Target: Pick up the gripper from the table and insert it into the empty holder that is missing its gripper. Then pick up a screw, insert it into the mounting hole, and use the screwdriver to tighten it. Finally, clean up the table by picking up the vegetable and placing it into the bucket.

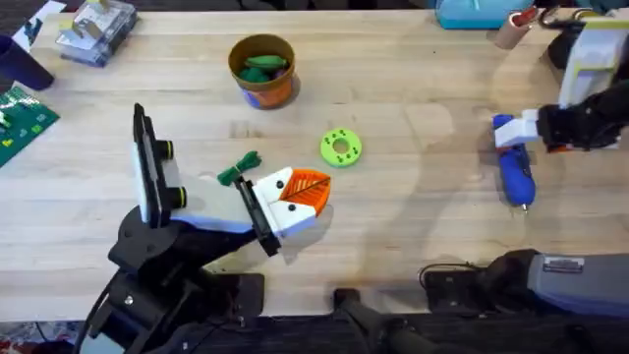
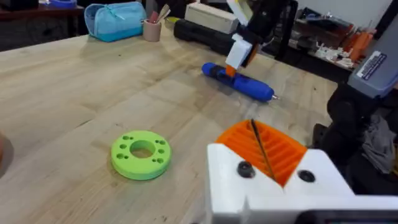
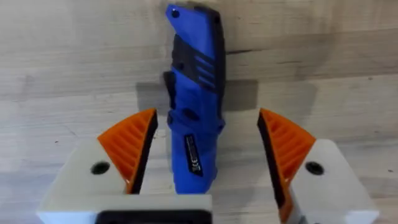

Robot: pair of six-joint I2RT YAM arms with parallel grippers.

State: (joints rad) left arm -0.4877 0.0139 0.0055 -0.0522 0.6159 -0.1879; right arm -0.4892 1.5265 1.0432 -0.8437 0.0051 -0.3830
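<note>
On the table (image 1: 413,197) the step in hand looks like fetching the tool: the right hand (image 3: 205,155) straddles the one blue screwdriver (image 1: 515,169) at the right side, fingers apart on either flank, so the next move calls for closing squarely. The left hand with its orange pads (image 1: 307,187) sits centre-left. The left hand is shut. One bucket (image 1: 262,71) stands at the back; one loose vegetable (image 1: 238,169) lies beside the left hand.

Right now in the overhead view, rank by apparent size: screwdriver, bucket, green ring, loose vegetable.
1. screwdriver, the longest, though partly covered by the right pincer
2. bucket
3. and 4. green ring and vegetable look alike; not ranked.
</note>
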